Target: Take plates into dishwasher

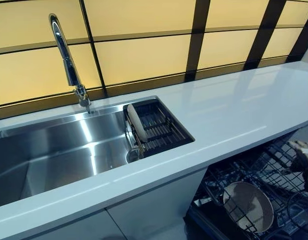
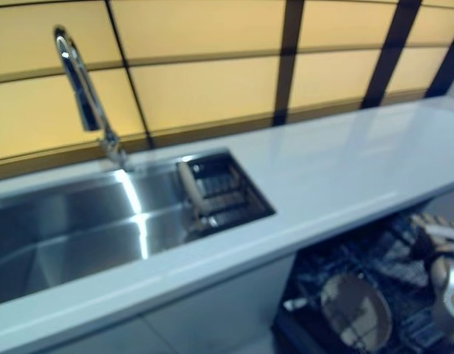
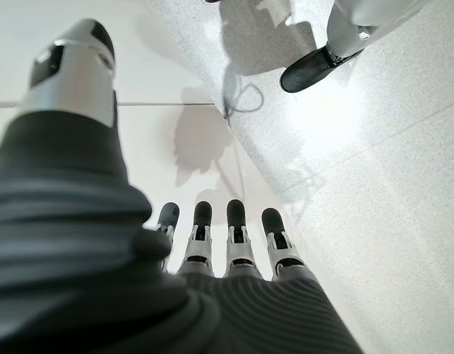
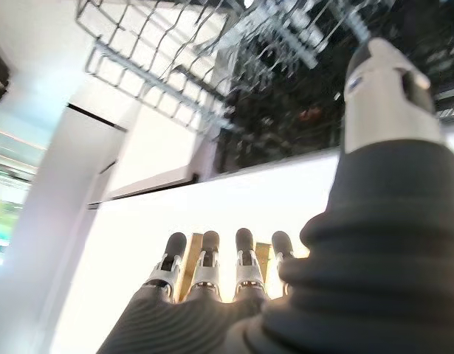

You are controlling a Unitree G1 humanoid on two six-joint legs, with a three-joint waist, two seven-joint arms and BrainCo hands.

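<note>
A pale plate (image 1: 137, 123) stands on edge at the left end of a dark dish rack (image 1: 166, 132) set in the right part of the sink. Below the counter at the lower right, the dishwasher's wire rack (image 1: 229, 175) is pulled out, and a round plate (image 1: 249, 206) leans in it. My right hand (image 1: 300, 157) hangs over that rack at the right edge. In the right wrist view, my right hand (image 4: 209, 265) has straight fingers and holds nothing. My left hand (image 3: 240, 247) shows only in its wrist view, fingers straight and empty, with the floor past it.
A steel sink (image 1: 53, 150) with a tall chrome tap (image 1: 68, 65) fills the left. A white counter (image 1: 234, 110) runs to the right in front of a yellow panelled wall. White cabinet fronts (image 1: 143, 210) stand below the sink, beside the dishwasher.
</note>
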